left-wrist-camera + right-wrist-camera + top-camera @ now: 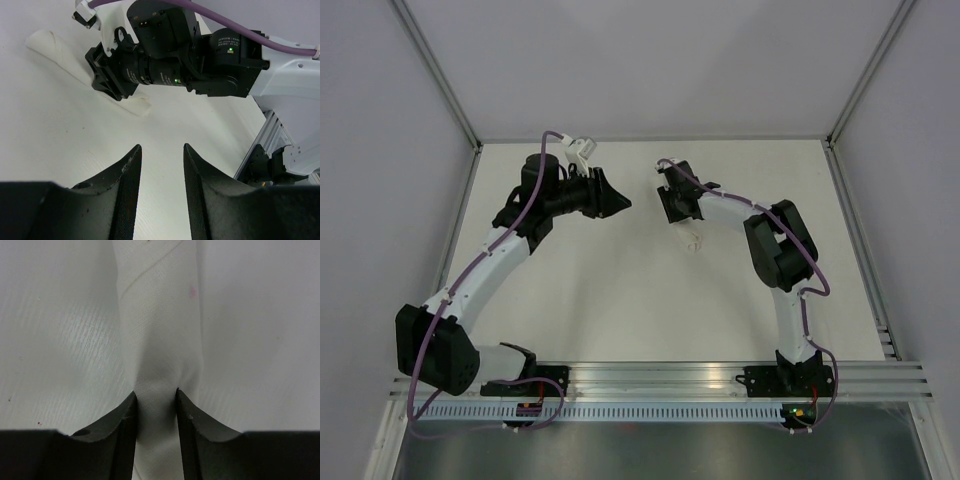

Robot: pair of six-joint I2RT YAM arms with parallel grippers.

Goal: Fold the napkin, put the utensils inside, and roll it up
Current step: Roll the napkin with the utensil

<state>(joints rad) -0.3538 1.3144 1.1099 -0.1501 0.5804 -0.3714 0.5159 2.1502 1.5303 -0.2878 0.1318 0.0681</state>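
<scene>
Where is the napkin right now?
The napkin lies rolled into a tube on the table, pinched between the fingers of the right gripper; the left wrist view shows it sticking out on both sides of that gripper.

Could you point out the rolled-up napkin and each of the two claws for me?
napkin (160,325): right wrist view, middle of the rolled cloth.
right gripper (156,397): right wrist view, gap between its fingertips, pinching the napkin.
left gripper (161,150): left wrist view, empty gap between its open fingertips.

Black motor housing (190,55) ahead of left pincer (161,147): no legible lettering.
Napkin (160,315) held in right pincer (155,392): no print.
</scene>
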